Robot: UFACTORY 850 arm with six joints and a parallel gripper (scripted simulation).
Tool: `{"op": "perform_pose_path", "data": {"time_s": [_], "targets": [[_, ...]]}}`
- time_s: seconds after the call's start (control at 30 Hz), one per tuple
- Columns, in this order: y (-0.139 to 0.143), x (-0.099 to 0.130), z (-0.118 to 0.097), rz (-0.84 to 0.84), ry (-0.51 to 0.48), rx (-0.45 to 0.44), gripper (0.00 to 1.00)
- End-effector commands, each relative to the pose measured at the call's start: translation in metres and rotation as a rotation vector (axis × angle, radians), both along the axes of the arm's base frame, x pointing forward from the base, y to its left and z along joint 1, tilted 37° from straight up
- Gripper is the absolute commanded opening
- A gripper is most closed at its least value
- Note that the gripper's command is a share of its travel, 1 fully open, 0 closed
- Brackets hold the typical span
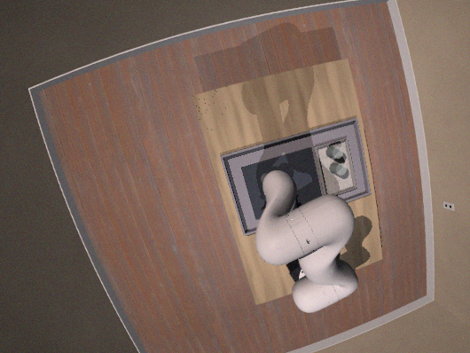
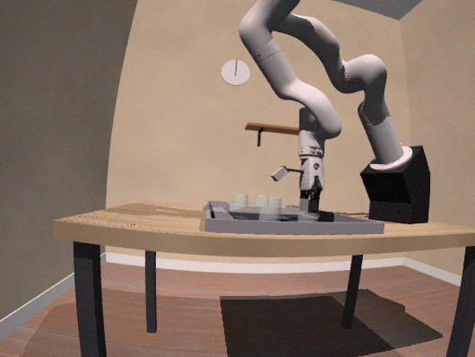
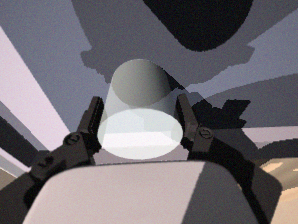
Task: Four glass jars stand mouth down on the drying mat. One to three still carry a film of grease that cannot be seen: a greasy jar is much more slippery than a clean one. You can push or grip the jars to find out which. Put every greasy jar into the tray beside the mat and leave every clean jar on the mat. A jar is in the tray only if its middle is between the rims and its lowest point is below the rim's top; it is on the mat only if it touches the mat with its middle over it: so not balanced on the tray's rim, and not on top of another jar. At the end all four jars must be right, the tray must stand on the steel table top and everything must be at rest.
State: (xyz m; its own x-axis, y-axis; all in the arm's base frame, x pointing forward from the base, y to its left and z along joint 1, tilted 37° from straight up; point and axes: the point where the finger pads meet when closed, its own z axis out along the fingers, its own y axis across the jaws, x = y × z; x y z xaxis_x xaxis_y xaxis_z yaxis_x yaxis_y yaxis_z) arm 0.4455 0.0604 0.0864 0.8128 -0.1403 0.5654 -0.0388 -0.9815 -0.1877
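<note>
My gripper (image 2: 310,211) (image 3: 140,106) points down with its fingers open on either side of a glass jar (image 2: 303,207) (image 3: 140,134). The jar stands upright on the dark mat (image 1: 252,191). I cannot tell whether the fingers touch it. Another jar (image 2: 271,209) stands a little left of the gripper in the exterior view; the arm hides it in the top view. Two more jars, one (image 1: 337,152) above the other (image 1: 340,170) in the top view, are in the pale tray (image 1: 325,168) beside the mat. They show small behind the mat in the exterior view.
A raised grey rim (image 1: 239,217) (image 2: 287,228) runs around the steel top that holds mat and tray. The arm (image 1: 306,231) (image 2: 320,112) covers part of the mat in the top view. A wall shelf (image 2: 273,128) hangs in the background.
</note>
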Motion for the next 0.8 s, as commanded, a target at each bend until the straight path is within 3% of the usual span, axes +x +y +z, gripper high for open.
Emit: {"op": "perform_pose_path", "data": {"time_s": [0.0,0.77], "targets": [[0.0000,0.0000,0.0002,0.000,0.000,0.000,0.81],[0.0000,0.0000,0.0002,0.000,0.000,0.000,0.78]]}}
